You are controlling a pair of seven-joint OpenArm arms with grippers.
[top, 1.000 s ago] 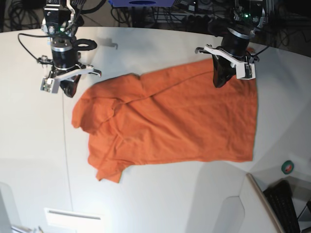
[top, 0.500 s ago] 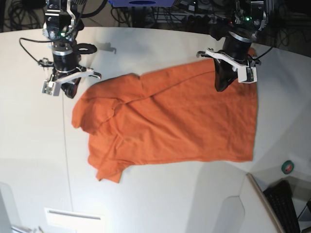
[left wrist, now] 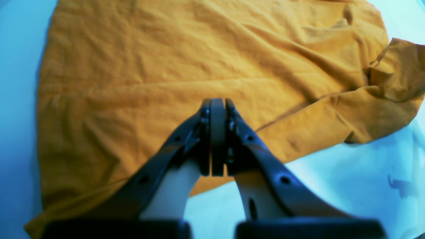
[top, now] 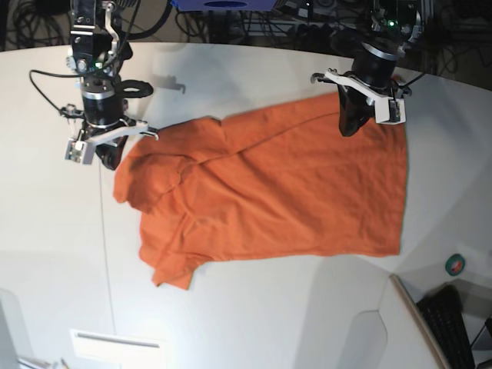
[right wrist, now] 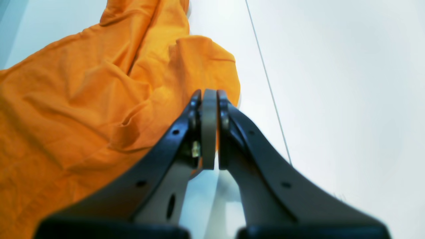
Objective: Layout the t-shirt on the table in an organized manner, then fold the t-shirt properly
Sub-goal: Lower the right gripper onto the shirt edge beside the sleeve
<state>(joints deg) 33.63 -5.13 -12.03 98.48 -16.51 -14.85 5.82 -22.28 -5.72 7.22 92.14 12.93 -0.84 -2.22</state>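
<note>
Starting at the left of the base view: the right gripper (top: 110,156) hovers at the shirt's 9 o'clock edge, just beside the bunched sleeve (top: 146,173). Its own camera shows the jaws pressed together with nothing between them, closed and empty, tips over the edge of the crumpled orange cloth, the table seam off to their right.

Across the middle lies the t-shirt (top: 277,192), spread over the white table (top: 254,315) but not yet neat. The collar end, toward 9 o'clock, is rumpled, with one sleeve folded under at 7 o'clock (top: 173,269), while the hem side toward 3 o'clock lies fairly flat.

On to the right: the left gripper (top: 347,127) sits over the shirt's 1 o'clock part, near the far edge. Its wrist view shows the jaws closed with no cloth pinched, tips above the fabric (left wrist: 166,66); I cannot tell if they touch it.

My read: this is the layout step, folding not yet begun. The next move calls for the right gripper to open, pinch that bunched sleeve and draw it out toward 9 o'clock, while the left opens and pins or takes the far edge, so the body pulls taut before any fold.
</note>
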